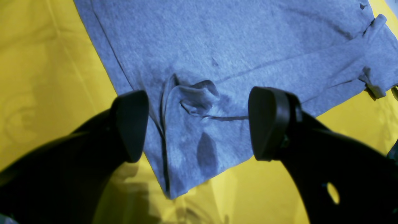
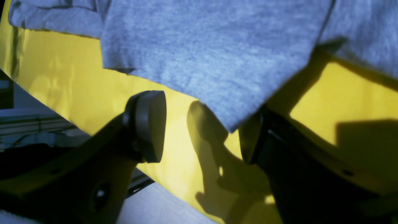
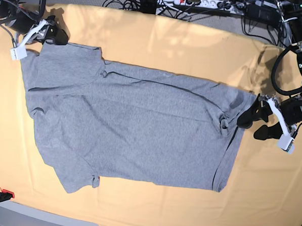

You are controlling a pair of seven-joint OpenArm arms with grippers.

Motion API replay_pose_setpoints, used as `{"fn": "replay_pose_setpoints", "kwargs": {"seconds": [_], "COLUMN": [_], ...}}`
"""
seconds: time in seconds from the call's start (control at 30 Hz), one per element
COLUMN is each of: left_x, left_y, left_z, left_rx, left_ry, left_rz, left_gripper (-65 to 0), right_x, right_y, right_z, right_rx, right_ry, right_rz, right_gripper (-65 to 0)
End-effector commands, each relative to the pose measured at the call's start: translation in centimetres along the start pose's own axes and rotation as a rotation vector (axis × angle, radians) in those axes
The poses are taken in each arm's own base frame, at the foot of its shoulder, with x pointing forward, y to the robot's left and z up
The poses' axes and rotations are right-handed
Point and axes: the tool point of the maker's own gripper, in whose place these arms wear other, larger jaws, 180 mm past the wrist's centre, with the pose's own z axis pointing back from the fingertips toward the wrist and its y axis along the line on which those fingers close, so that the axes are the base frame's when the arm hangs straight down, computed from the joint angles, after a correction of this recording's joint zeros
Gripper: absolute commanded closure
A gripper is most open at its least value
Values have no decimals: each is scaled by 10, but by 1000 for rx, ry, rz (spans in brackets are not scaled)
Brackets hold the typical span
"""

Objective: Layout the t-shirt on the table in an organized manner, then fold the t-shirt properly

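The grey t-shirt [image 3: 135,122] lies spread flat across the yellow-orange table [image 3: 195,44], sleeves toward the left of the base view. My left gripper [image 3: 255,124] sits at the shirt's right edge. In the left wrist view it [image 1: 199,124] is open, its fingers straddling a small puckered fold of the t-shirt [image 1: 233,46] without pinching it. My right gripper [image 3: 56,31] is at the shirt's far left corner. In the right wrist view it [image 2: 200,130] is open, and a corner of the t-shirt [image 2: 211,46] droops over one of its fingers [image 2: 248,143].
Cables and a power strip [image 3: 197,1] run behind the table's far edge. A red clamp [image 3: 5,193] sits at the near left corner. In the right wrist view the table [image 2: 62,77] ends close beside my right gripper.
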Motion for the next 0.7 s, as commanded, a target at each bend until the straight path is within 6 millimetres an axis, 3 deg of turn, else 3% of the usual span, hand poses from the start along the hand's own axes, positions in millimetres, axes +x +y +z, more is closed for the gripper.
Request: {"fn": "replay_pose_setpoints", "kwargs": {"seconds": [0.0, 0.37, 0.53, 0.67], "left_x": [19, 19, 19, 19], "left_y": [1, 1, 1, 1], "left_z": [7, 7, 7, 7], "left_rx": [3, 3, 3, 3], "left_ry": [-53, -52, -52, -53], "left_rz": [-31, -31, -31, -32], "left_gripper": [-494, -494, -494, -494], "right_x": [11, 11, 6, 2], "right_y": [-2, -21, -20, -16], "right_z": [4, -13, -13, -13], "right_rx": [-9, -83, -77, -58], "right_ry": [-41, -120, -93, -60], "right_rz": [18, -70, -72, -56], "right_gripper": [-378, -368, -134, 0]}}
